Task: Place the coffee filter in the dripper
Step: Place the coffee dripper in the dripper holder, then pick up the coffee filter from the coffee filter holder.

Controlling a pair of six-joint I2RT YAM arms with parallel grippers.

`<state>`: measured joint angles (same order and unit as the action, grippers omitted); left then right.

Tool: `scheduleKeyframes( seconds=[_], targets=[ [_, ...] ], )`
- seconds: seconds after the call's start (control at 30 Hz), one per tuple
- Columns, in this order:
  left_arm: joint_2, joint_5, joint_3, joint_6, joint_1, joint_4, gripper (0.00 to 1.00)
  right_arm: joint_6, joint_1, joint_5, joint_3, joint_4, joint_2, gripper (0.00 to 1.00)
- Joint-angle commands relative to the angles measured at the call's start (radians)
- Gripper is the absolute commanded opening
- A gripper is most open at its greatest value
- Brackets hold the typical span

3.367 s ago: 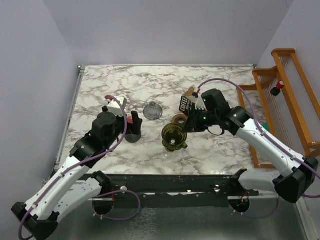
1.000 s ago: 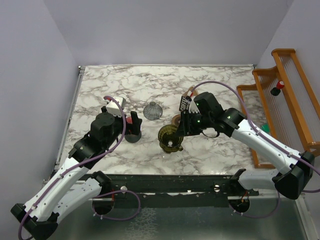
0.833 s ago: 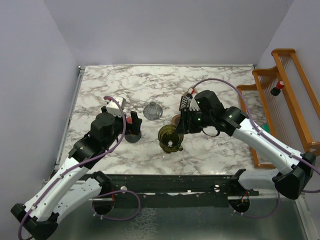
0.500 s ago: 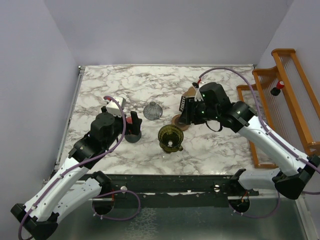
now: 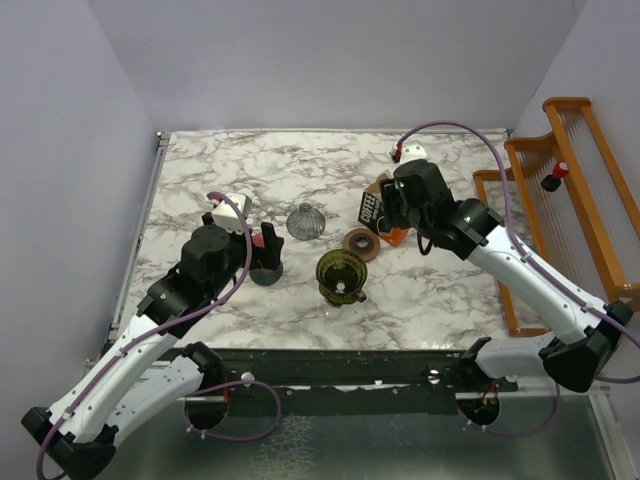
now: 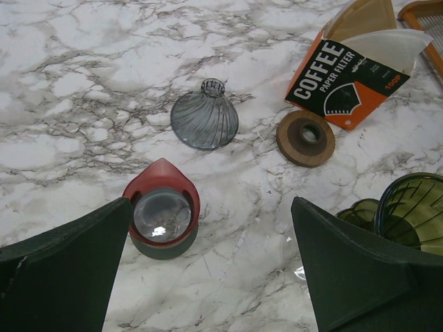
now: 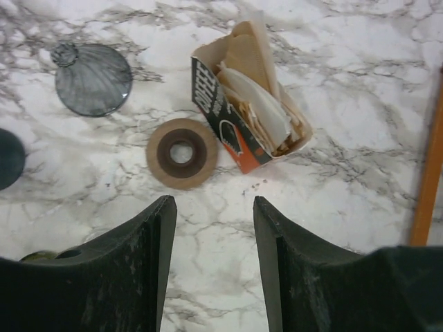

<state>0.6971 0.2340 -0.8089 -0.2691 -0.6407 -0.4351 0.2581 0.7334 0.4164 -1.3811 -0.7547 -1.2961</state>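
1. Governing relation: the coffee filter [image 7: 257, 104] lies below and just ahead of the right gripper [image 7: 212, 220]. It is the uppermost white leaf of a stack standing in the open carton [image 7: 214, 114], offset a little toward the finger on the right of the wrist view.
2. Axis: the filter's long edge runs obliquely to the line joining the two fingers, from far-left to near-right. Judged from this, the wrist needs some rotation before the jaws can close squarely across the paper.
3. Nearer arm: the right gripper hangs over the carton. The left gripper [image 6: 211, 214] is well apart from it, beyond the dripper.
4. Right pincer: the jaws stand partly parted. Bare marble shows in the gap, and nothing is held or touched.
5. Left pincer: the jaws are spread to their widest and are empty.
6. Destination: the olive-green glass dripper [image 5: 340, 272] stands behind the right gripper and to its left, between the two arms. A wooden ring [image 7: 182, 153] lies just beside the carton on that same side. No paper shows in the dripper, so the filter apparently has yet to be drawn from the carton.
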Motion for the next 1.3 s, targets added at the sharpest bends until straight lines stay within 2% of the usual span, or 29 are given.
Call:
scheduleKeyframes(
  seconds=[0.0,0.2,0.37,0.47,1.27],
  targets=[
    [-0.011,0.021,0.013,0.002,0.004,0.010,0.99,-0.119,-0.058,0.067,0.062,0.125,-0.002,0.54],
    [-0.008,0.018,0.012,0.005,0.004,0.010,0.99,-0.122,-0.172,-0.089,0.081,0.181,-0.037,0.52],
    [-0.009,0.020,0.013,0.008,0.004,0.010,0.99,-0.134,-0.235,-0.176,0.074,0.199,-0.097,0.42],
    [-0.012,0.024,0.012,0.009,0.004,0.009,0.99,-0.134,-0.253,-0.212,0.079,0.215,-0.117,0.41],
    [-0.009,0.028,0.010,0.014,0.005,0.008,0.99,-0.126,-0.304,-0.200,0.115,0.246,-0.179,0.29]
  ],
)
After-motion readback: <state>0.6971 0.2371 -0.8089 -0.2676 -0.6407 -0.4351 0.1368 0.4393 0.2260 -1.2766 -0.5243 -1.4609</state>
